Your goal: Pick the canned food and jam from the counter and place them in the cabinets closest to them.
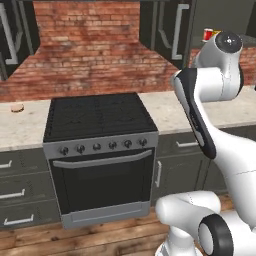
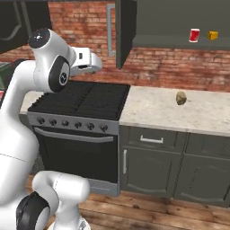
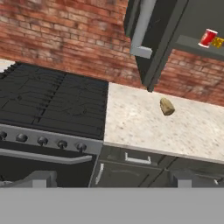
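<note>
The canned food, a small red can with a white band, stands on the shelf of the open dark grey cabinet above the right counter. It also shows at the top right of the hand view as the can. My gripper hangs over the stove, well left of and below that shelf. It is open with nothing between its fingertips. From the right base camera, the hand points toward the cabinet door. The jam is out of view.
A yellow wedge sits right of the can on the shelf. A brown potato-like lump lies on the counter below. The black stove is in the middle, and a tan disc rests on the left counter.
</note>
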